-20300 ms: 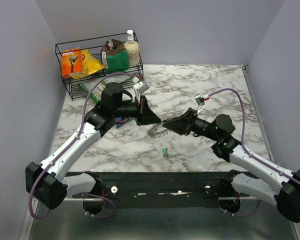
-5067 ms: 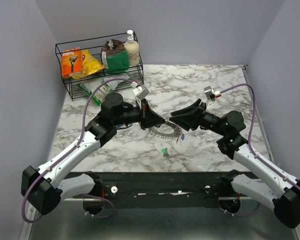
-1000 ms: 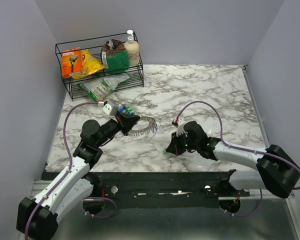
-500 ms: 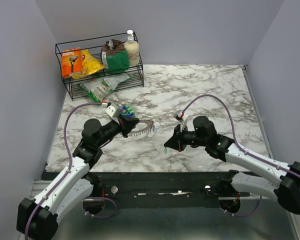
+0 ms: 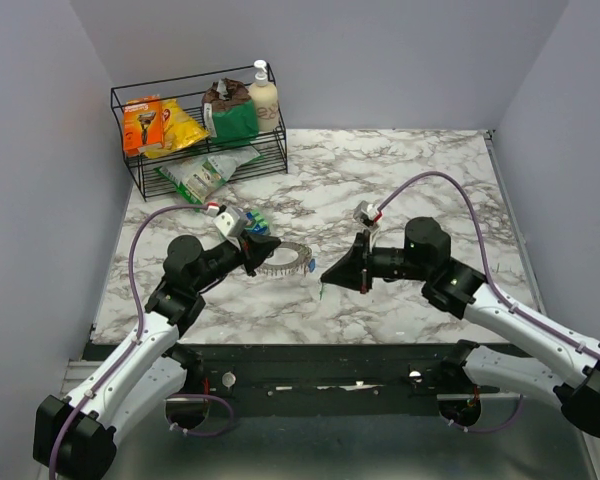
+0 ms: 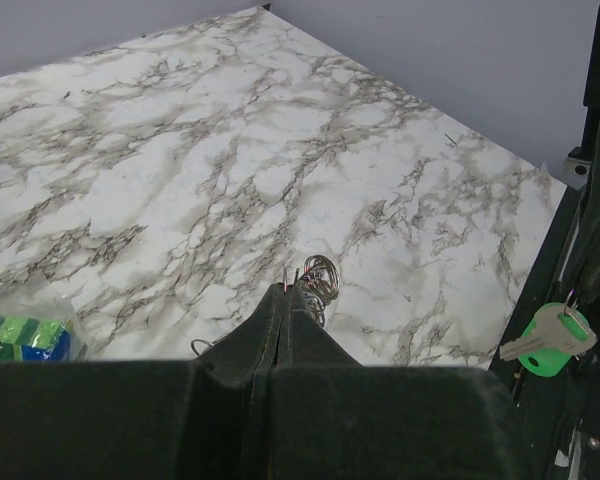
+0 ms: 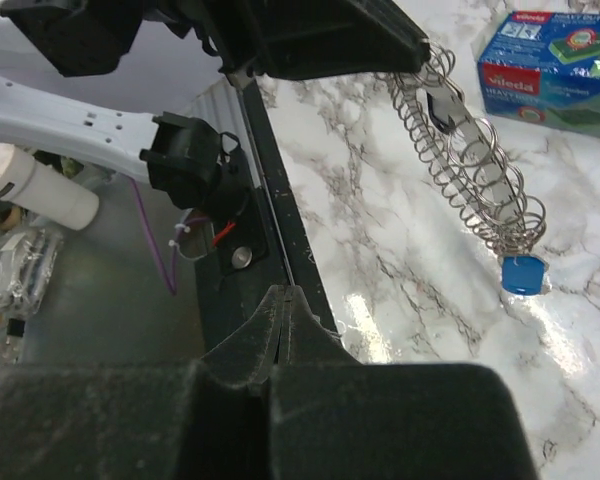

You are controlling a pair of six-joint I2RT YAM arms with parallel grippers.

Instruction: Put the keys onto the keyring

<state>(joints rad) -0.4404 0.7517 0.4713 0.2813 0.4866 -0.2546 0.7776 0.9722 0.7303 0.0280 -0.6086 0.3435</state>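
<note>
Now both grippers are clamped shut near the middle of the marble table (image 5: 410,180). The left gripper (image 5: 263,253) pinches one end of the keyring (image 5: 288,262), a long coil of wire loops that slopes from its fingers toward the right arm. A blue key (image 5: 310,267) hangs at the coil's far end. Whether that end touches the table, I cannot tell.

The right gripper (image 5: 327,276) points at the left one, its tips just beside the blue key and apart from the coil. It grips the green key (image 6: 546,340). The left wrist view shows that key at the right edge, green head and silver blade against the table's black front edge. In the right wrist view the closed fingers hide it.

A blue sponge pack (image 7: 560,70) lies on the table behind the left gripper. A wire rack (image 5: 195,150) with packets and a bottle stands at the far left corner, well apart from both arms.
</note>
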